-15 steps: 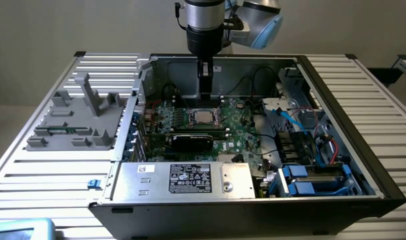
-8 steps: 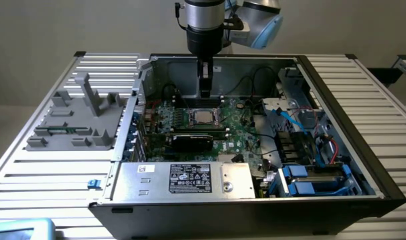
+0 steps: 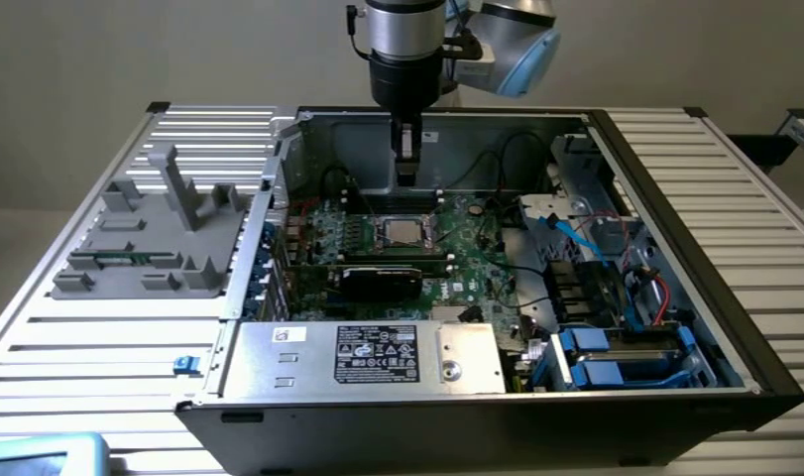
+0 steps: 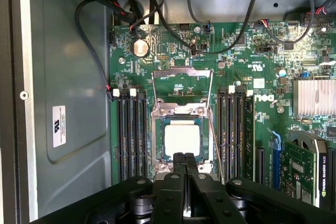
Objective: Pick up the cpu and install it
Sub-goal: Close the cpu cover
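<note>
1. The cpu (image 3: 402,231) (image 4: 182,139) lies flat in the socket (image 4: 157,129) on the green motherboard (image 4: 173,40), shiny top up, inside the open computer case (image 3: 666,198).
2. The socket's metal load frame (image 4: 182,72) stands swung open just beside the chip.
3. Dark memory slots (image 4: 131,129) run along both sides of the socket.
4. My claw (image 3: 405,180) (image 4: 185,159) hangs above the cpu's edge, fingers pressed together, pinching nothing.
5. A black graphics card (image 3: 382,278) sits near the socket; the labelled power supply (image 3: 362,357) lies beyond it.
6. A grey fixture (image 3: 151,238) rests on the slatted table (image 3: 84,347), on the exterior view's left of the case.
</note>
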{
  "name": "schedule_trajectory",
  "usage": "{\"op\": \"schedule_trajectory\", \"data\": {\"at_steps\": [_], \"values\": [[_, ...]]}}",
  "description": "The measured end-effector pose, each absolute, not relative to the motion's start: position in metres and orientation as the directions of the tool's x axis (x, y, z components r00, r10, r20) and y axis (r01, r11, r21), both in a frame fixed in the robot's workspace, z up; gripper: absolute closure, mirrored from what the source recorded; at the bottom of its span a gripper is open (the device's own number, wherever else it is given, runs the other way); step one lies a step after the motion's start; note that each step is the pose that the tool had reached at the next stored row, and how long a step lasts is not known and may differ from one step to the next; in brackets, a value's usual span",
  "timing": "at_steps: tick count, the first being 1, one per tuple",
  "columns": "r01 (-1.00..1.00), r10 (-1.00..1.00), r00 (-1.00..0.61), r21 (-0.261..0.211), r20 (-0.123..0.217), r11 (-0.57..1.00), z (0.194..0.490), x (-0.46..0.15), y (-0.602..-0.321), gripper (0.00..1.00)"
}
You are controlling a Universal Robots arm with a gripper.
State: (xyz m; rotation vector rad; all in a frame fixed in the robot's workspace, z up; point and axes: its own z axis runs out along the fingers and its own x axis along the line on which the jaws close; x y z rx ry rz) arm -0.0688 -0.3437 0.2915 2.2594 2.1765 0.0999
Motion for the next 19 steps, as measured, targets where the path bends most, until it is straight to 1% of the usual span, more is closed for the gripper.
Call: {"op": "schedule_trajectory", "data": {"at_steps": [1,14,19], "values": [[0.998,0.998,0.036,0.046,0.044,-0.038,0.292,-0.069,-0.344,0.89],[0.998,0.998,0.036,0.047,0.047,-0.039,0.291,-0.043,-0.344,0.89],[0.996,0.998,0.036,0.084,0.051,-0.04,0.291,-0.04,-0.344,0.89]]}}
